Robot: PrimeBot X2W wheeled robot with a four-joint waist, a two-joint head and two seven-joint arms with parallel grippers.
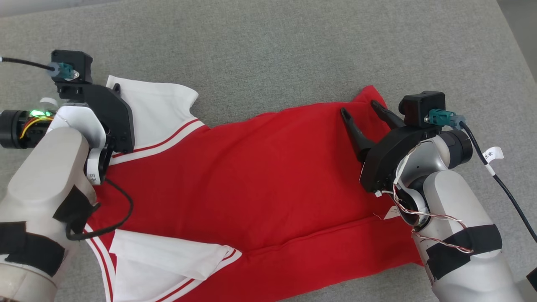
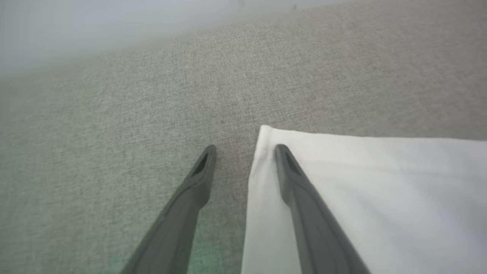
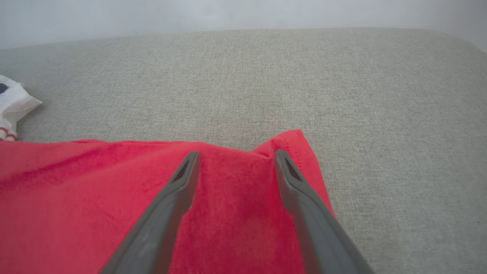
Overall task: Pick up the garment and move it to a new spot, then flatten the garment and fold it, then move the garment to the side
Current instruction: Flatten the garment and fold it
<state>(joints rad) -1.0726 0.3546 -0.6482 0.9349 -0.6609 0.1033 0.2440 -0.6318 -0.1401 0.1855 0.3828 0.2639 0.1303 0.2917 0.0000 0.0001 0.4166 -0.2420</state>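
- Garment (image 1: 260, 167): red, spread out across bench (image 1: 268, 50) middle, left to right.
- L gripper (image 2: 245, 148): fingers apart, astride edge of white sleeve (image 2: 380, 182), far left.
- R gripper (image 3: 236, 154): wide, empty, over garment's far-right corner.

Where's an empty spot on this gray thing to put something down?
The wide gray surface beyond the garment is bare, and so is the strip past its red right end. The near side is crowded: garment, left gripper, right gripper.
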